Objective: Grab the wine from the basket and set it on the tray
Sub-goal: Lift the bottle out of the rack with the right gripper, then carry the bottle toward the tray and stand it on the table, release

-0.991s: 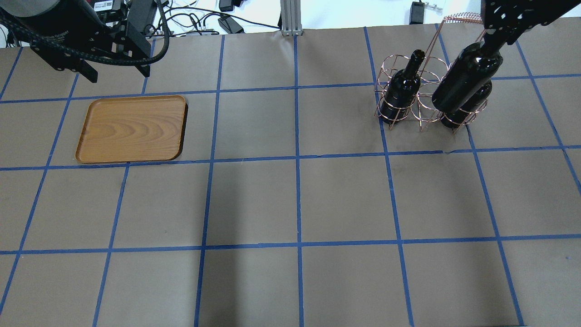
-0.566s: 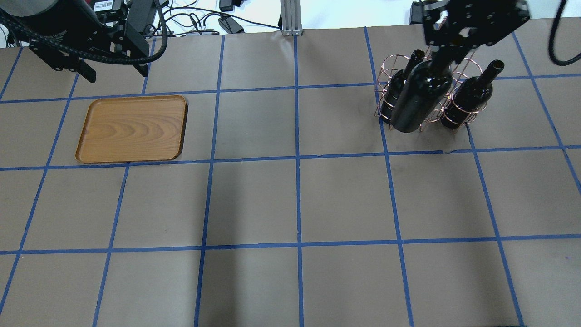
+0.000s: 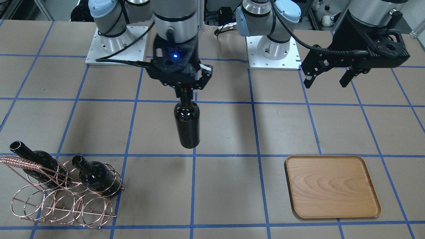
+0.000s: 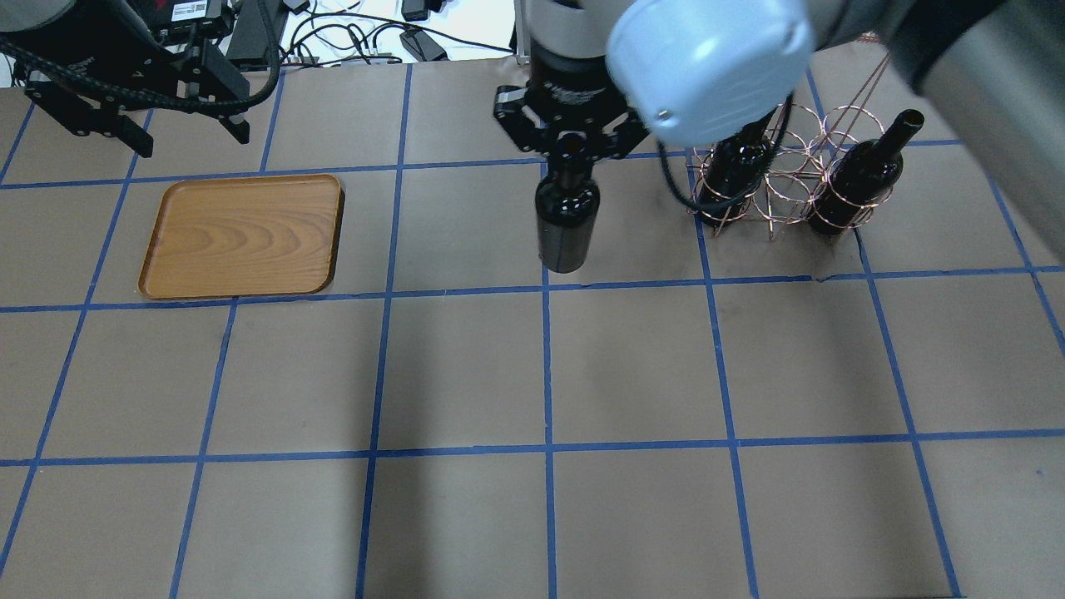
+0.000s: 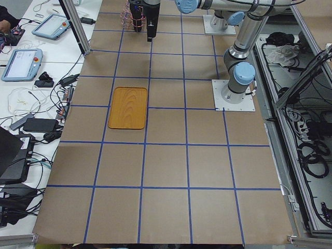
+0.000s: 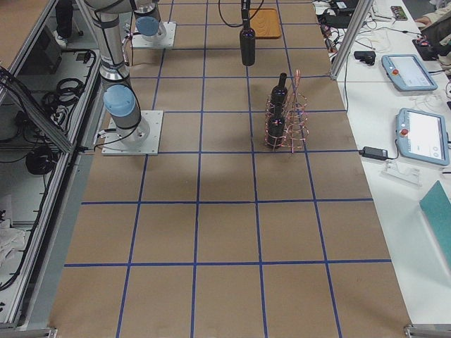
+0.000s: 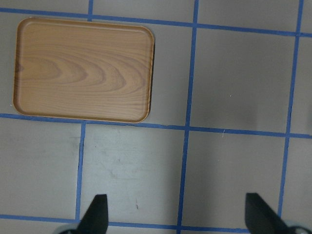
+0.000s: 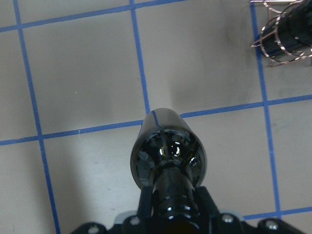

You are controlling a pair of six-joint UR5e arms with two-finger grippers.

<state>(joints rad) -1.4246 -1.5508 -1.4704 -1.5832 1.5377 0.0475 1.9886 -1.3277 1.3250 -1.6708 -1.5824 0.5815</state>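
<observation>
My right gripper [image 4: 567, 154] is shut on the neck of a near-black wine bottle [image 4: 566, 229]. The bottle hangs upright above the table's middle, between basket and tray. It also shows in the front view [image 3: 187, 124] and the right wrist view [image 8: 168, 151]. The copper wire basket [image 4: 778, 179] stands at the right with two more bottles [image 4: 865, 170] [image 4: 732, 170] in its rings. The wooden tray [image 4: 241, 235] lies empty at the left. My left gripper [image 4: 190, 133] is open and empty, hovering beside the tray [image 7: 83, 68].
Brown paper with a blue tape grid covers the table. Cables and power bricks [image 4: 416, 42] lie past the table's edge near an aluminium post [image 4: 532, 33]. The right arm's elbow [image 4: 707, 58] hangs over the space beside the basket.
My right gripper has carried the bottle left, away from the basket to the table's middle. Both bottles in the basket now show. The left gripper has shifted slightly left.
</observation>
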